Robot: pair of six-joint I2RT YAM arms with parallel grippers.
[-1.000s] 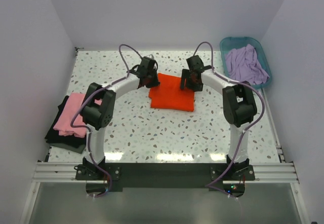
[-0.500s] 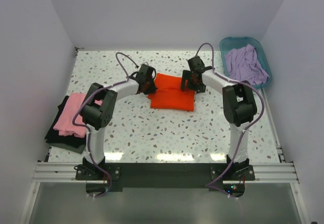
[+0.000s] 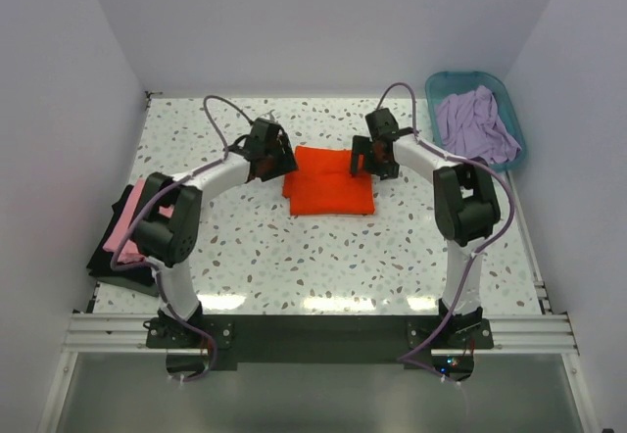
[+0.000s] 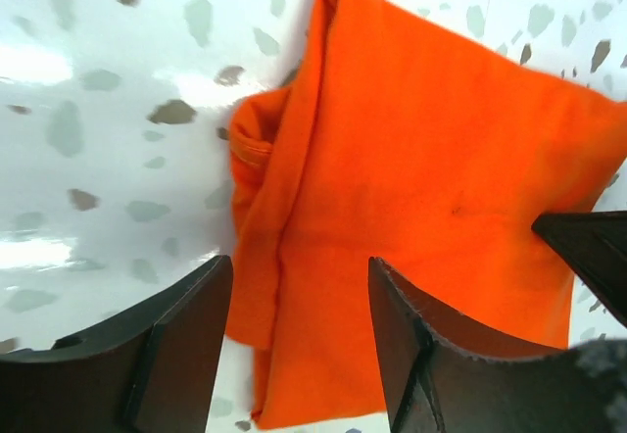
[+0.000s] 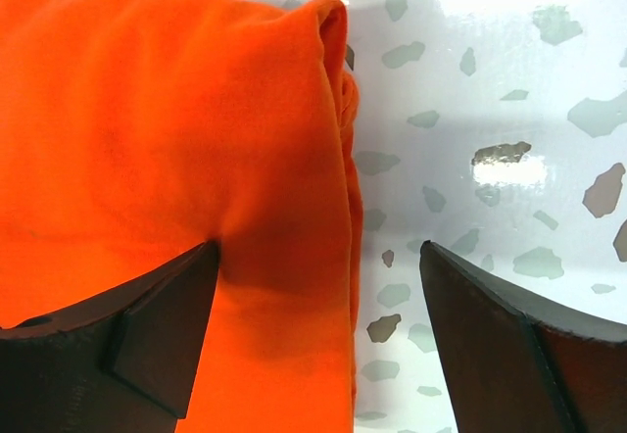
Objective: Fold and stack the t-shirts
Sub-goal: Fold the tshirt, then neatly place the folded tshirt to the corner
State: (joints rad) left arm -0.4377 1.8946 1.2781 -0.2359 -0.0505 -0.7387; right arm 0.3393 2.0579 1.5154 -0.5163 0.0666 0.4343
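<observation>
Teal basket (image 3: pixel 460 74) at the far right corner of the surface (image 3: pixel 294 252) holding a lavender shirt (image 3: pixel 477 122), folded orange shirt (image 3: pixel 331 183) mid-surface, left jaws and right jaws released at its ends

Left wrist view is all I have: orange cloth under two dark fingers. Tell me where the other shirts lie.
Observer: The pink t-shirt lies on top of the black t-shirt, far left.
Operator: Report the last one.
Observer: The lavender t-shirt sits crumpled in the teal basket, far right corner.
Operator: Now give me the other arm.
Observer: The right gripper is open, its fingers straddling the right edge of the orange t-shirt.
</observation>
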